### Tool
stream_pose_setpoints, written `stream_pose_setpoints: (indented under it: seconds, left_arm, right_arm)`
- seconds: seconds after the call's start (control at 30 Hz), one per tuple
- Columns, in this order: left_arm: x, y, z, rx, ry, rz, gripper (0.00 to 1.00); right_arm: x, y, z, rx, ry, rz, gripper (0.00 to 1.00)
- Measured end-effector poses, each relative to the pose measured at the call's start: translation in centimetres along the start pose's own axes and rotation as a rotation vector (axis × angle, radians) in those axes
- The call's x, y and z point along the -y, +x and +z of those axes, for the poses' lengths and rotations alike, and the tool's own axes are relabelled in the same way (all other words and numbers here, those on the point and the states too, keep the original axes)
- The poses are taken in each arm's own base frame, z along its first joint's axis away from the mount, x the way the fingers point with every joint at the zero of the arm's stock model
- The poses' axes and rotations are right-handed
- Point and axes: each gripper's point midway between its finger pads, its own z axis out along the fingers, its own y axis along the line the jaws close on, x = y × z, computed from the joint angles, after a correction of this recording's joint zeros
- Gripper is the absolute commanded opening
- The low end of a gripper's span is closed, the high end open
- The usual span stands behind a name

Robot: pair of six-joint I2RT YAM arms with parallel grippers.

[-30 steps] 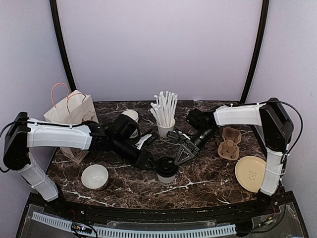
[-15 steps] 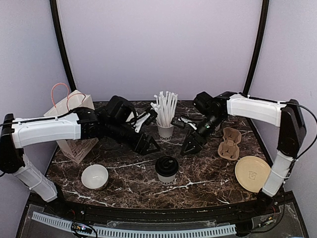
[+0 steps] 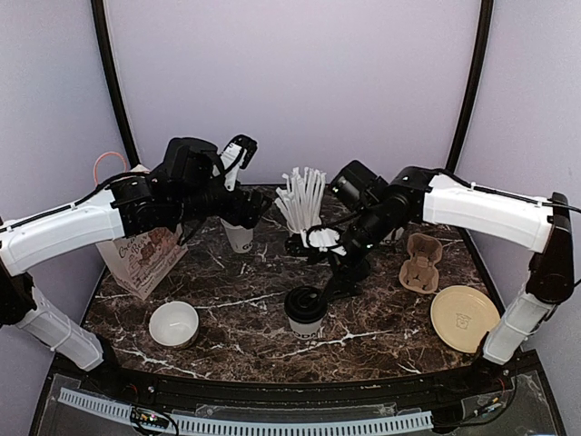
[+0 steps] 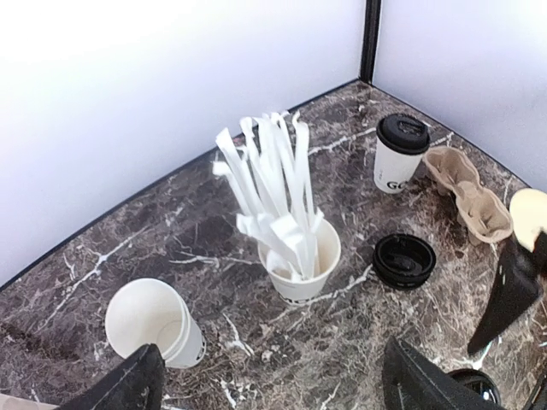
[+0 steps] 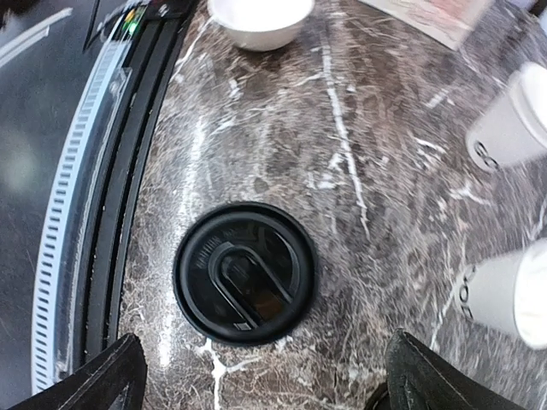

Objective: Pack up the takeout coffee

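the near coffee cup [image 3: 306, 313] and the far coffee cup [image 4: 399, 155] stand upright on the worktop [image 3: 227, 331], lids up; left pincer [image 4: 269, 389] and right pincer [image 5: 256, 380] both spread, empty.

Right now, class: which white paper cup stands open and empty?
The lidless cup nearest the paper bag. The middle cup holds straws; the right-hand cup and the front cup wear black lids.
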Motion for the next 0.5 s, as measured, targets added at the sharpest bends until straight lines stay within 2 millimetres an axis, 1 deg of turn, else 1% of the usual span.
stream_pose_setpoints:
  seconds: [0.13, 0.2, 0.27, 0.33, 0.4, 0.5]
  left_arm:
    - [-0.7, -1.7, -1.0, 0.063, -0.023, -0.018, 0.91]
    - [-0.8, -2.2, -1.6, 0.082, -0.025, -0.024, 0.91]
    - [-1.0, -2.6, -2.1, 0.096, -0.027, -0.029, 0.91]
    - [-1.1, -2.7, -2.4, 0.105, -0.029, -0.034, 0.91]
    - [-1.2, -2.6, -2.7, 0.109, -0.029, -0.035, 0.91]
    - [-1.2, -2.5, -3.1, 0.116, -0.028, -0.037, 0.91]
  right_arm:
    - [-1.8, -0.5, 3.1, -0.063, -0.031, -0.100, 0.97]
    - [-2.4, -0.2, 4.6, -0.099, -0.047, -0.123, 0.97]
    - [-2.5, 0.3, 5.7, -0.132, -0.053, -0.129, 0.96]
    - [-2.2, 0.5, 6.3, -0.144, -0.045, -0.135, 0.95]
    - [-1.7, 0.4, 6.4, -0.147, -0.025, -0.140, 0.94]
    - [-1.5, 0.6, 6.5, -0.160, -0.020, -0.138, 0.92]
